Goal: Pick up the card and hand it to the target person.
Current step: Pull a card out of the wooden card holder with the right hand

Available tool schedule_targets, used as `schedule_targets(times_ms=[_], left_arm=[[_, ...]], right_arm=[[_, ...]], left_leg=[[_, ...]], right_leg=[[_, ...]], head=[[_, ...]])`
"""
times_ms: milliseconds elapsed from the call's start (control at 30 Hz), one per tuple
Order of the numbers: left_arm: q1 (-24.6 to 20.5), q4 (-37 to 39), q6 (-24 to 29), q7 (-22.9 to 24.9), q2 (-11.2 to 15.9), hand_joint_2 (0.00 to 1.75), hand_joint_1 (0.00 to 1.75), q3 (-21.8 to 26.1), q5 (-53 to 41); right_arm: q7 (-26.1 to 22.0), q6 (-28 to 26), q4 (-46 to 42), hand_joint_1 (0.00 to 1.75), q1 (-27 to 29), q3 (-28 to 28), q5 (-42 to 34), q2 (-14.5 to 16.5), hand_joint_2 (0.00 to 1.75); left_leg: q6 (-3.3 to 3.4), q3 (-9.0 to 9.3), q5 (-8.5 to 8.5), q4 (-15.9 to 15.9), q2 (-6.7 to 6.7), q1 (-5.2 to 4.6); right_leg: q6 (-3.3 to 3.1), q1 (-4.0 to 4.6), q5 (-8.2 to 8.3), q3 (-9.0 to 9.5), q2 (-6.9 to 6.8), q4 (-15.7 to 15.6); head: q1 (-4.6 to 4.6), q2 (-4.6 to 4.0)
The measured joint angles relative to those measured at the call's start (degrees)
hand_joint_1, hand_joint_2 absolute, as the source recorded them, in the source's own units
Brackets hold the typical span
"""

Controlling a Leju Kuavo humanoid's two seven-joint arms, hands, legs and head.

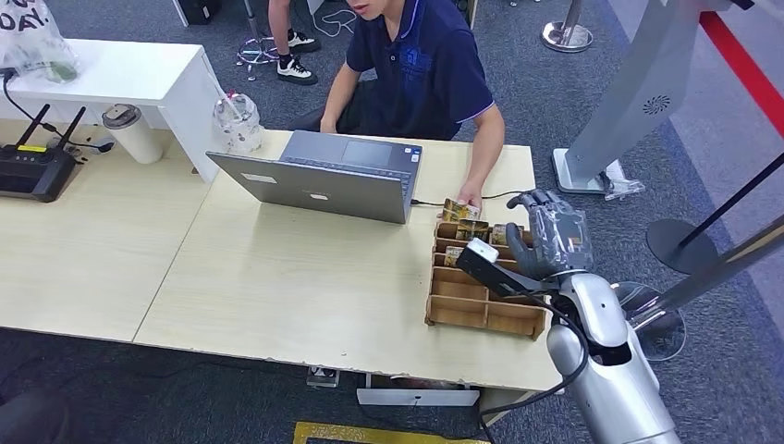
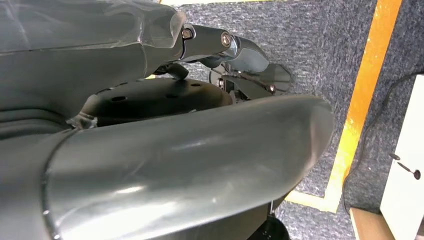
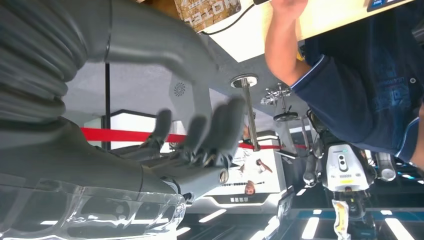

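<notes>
While right hand hovers empty, pick not yet made.
Right hand: raised above the far right end of the wooden card rack, fingers spread wide, holding nothing, not touching the rack.
Left hand: hangs over grey carpet in its wrist view; can't tell if fingers are apart or curled.
Card: patterned cards stand in the far slots of the rack, at the right edge of the desk; near slots look bare.
Person: seated across the desk behind the laptop, own hand resting at the rack's far end, touching or just beside the farthest card; can't tell which.
Step in hand (judgement): reach down and pinch one card.
How to do well: lower the hand straight down over one slot, fingers kept apart until thumb and finger straddle a single card's top edge, then close; lift upright so it clears the dividers.
Risk: person's hand sits close to the target slots; grabbing two cards or nudging the rack off the desk edge.
Handover: short reach across the desk towards the person.
</notes>
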Motion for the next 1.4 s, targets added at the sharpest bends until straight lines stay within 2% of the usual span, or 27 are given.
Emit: schedule_targets(times_ms=[467, 1033, 1400], left_arm=[[-0.09, 0.17, -1.36, -0.15, 0.36, 0.0, 0.0, -0.14, -0.97], [-0.28, 0.22, -0.73, 0.28, 0.43, 0.0, 0.0, -0.57, -1.06], [-0.45, 0.25, -0.57, 0.14, 0.05, 0.0, 0.0, -0.57, -1.13]], right_arm=[[-0.07, -2.31, 0.87, 1.49, 0.44, 0.29, -1.58, -0.97, 1.75], [-0.56, -3.09, 2.5, 1.41, -0.19, 2.17, -3.32, -1.11, 1.75], [0.36, -1.9, 3.57, 1.33, -2.6, 3.05, -3.93, -0.98, 1.75]], left_leg=[[0.0, 0.01, 0.0, 0.0, 0.01, 0.0], [0.0, 0.0, 0.0, 0.0, 0.02, 0.0], [0.0, 0.0, 0.0, 0.0, 0.01, 0.0]], right_leg=[[0.0, 0.0, 0.0, 0.0, 0.01, 0.0], [0.0, 0.0, 0.0, 0.0, 0.01, 0.0], [0.0, 0.0, 0.0, 0.01, 0.01, 0.0]], head=[[0.0, 0.0], [0.0, 0.0], [-0.01, 0.0]])
